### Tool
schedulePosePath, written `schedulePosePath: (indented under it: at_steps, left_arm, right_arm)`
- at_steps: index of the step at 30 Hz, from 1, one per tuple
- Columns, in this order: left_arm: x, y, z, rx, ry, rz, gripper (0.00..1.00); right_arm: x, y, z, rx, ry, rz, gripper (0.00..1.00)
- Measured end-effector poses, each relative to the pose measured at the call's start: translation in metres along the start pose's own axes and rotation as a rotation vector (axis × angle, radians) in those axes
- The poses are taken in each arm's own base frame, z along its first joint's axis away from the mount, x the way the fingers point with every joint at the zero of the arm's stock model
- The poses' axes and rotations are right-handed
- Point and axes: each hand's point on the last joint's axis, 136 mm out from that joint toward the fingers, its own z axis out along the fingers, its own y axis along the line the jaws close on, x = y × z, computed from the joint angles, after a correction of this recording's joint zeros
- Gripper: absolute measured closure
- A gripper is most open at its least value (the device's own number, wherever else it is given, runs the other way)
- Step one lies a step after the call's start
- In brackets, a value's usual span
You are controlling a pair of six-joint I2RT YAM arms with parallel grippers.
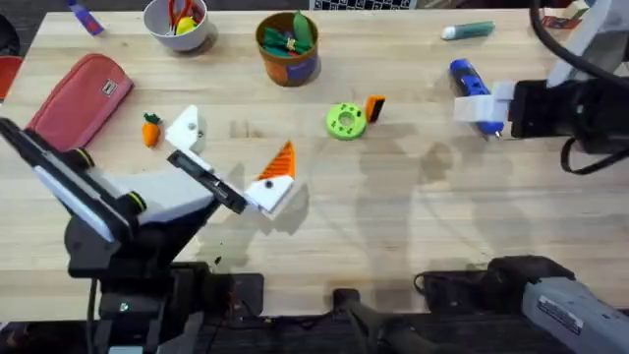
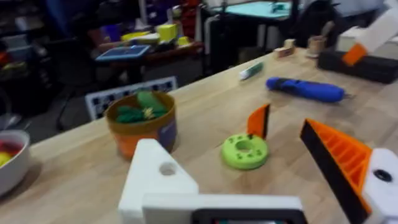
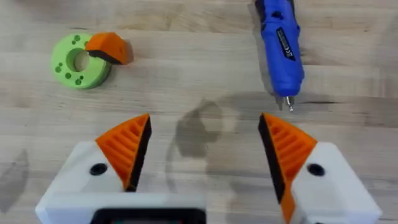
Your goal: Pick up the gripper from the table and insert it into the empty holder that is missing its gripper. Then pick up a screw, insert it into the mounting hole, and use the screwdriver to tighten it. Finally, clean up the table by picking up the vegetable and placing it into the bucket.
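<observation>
The loose orange gripper (image 1: 374, 106) (image 3: 107, 48) leans on a green disc (image 1: 345, 120) at mid-table. My left gripper (image 1: 234, 149) stands wide open near the table. One of its fingers is the bare white holder (image 1: 186, 129) (image 2: 155, 177). The other finger carries an orange pad (image 1: 281, 162) (image 2: 339, 158). The carrot-shaped vegetable (image 1: 150, 129) lies just left of the holder. The blue screwdriver (image 1: 470, 88) (image 3: 280, 43) lies at the right. My right gripper (image 1: 484, 106) (image 3: 204, 121) hovers open beside its bit end. The orange-brown bucket (image 1: 288, 51) (image 2: 142, 124) stands at the back, with green things in it.
A red pouch (image 1: 79, 98) lies at the left. A white bowl (image 1: 177, 22) stands at the back left, and a teal marker (image 1: 469, 31) lies at the back right. Bare wood stretches across the front middle of the table (image 1: 393, 226).
</observation>
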Motion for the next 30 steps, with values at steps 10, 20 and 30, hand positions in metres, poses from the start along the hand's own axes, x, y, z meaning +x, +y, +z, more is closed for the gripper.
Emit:
schedulePosePath:
  at_steps: [10, 20, 30]
  left_arm:
    - [0.014, -0.029, -0.002, 0.158, 0.055, -0.195, 0.001]
    - [0.026, -0.047, -0.006, 0.262, 0.106, -0.201, 0.001]
    - [0.026, -0.06, -0.01, 0.337, 0.104, -0.182, 0.001]
  right_arm:
    - [0.0, 0.0, 0.0, 0.0, 0.0, 0.0, 0.008]
    - [0.0, 0.0, 0.0, 0.0, 0.0, 0.0, 0.007]
    - [0.0, 0.0, 0.0, 0.0, 0.0, 0.0, 0.007]
